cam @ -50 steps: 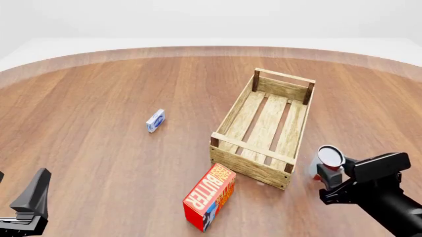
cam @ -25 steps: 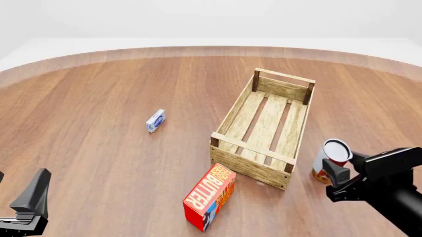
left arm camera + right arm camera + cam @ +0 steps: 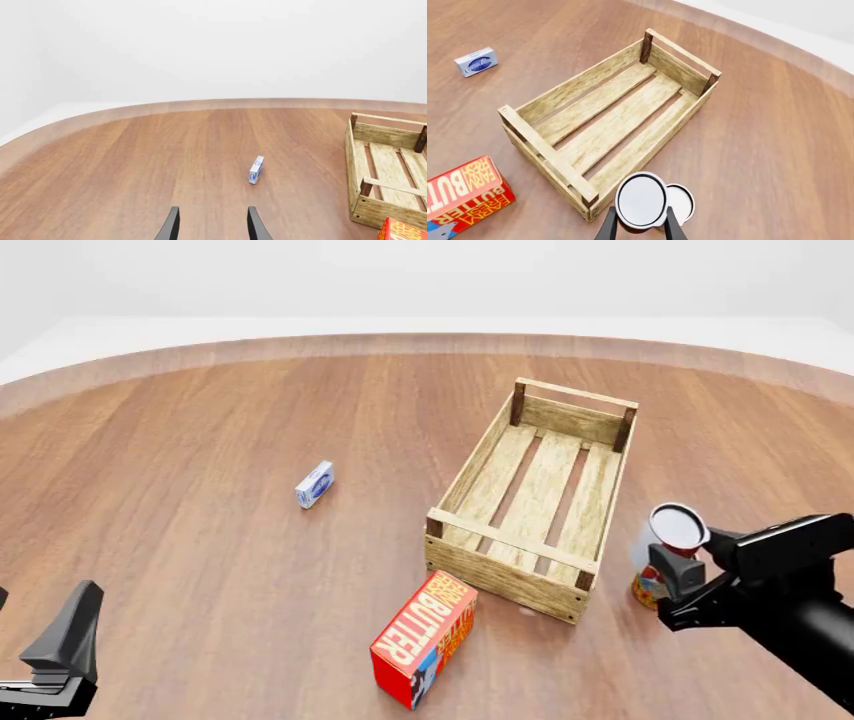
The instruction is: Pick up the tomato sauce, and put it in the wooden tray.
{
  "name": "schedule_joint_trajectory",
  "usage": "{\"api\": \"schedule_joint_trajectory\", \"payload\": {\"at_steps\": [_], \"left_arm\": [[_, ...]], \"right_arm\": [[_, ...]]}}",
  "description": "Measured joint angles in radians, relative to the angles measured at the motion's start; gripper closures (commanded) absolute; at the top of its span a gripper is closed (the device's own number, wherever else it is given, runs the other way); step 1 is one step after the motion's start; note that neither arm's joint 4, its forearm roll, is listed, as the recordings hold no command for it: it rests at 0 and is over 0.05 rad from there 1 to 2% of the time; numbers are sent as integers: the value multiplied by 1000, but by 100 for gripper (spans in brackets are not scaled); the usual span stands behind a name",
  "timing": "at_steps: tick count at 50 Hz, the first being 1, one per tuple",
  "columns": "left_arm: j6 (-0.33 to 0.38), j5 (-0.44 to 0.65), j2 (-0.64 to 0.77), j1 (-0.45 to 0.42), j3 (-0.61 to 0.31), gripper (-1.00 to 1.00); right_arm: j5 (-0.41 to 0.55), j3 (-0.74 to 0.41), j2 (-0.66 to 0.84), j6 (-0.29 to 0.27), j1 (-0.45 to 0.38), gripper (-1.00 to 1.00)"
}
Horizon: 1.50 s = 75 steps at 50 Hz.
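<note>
Gripping the tomato sauce (image 3: pixel 663 558); it's held by the right gripper (image 3: pixel 678 575) just beside the wooden tray (image 3: pixel 534 498), outside it
Left gripper (image 3: pixel 212 226) fingers are spread, nothing between; butter box (image 3: pixel 424 639) is sat near the tray's front corner

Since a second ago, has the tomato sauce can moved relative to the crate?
Yes, slightly. In the front view the tomato sauce can in the right gripper sits a little higher and barely right of where it was, still just off the wooden crate's near right corner.
</note>
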<state>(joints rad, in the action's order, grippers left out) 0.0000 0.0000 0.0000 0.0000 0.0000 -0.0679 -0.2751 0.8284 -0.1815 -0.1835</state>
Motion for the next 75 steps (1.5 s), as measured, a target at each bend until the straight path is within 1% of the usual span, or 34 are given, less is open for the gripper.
{"api": "schedule_joint_trajectory", "payload": {"at_steps": [15,37,75], "left_arm": [[0,0,0,0,0,-100],[0,0,0,0,0,-100],[0,0,0,0,0,-100]], "right_arm": [[2,-45,35,-18,-6,100],[-31,-100,110,-40,-20,100],[-78,-190,231,-57,-36,100]]}}
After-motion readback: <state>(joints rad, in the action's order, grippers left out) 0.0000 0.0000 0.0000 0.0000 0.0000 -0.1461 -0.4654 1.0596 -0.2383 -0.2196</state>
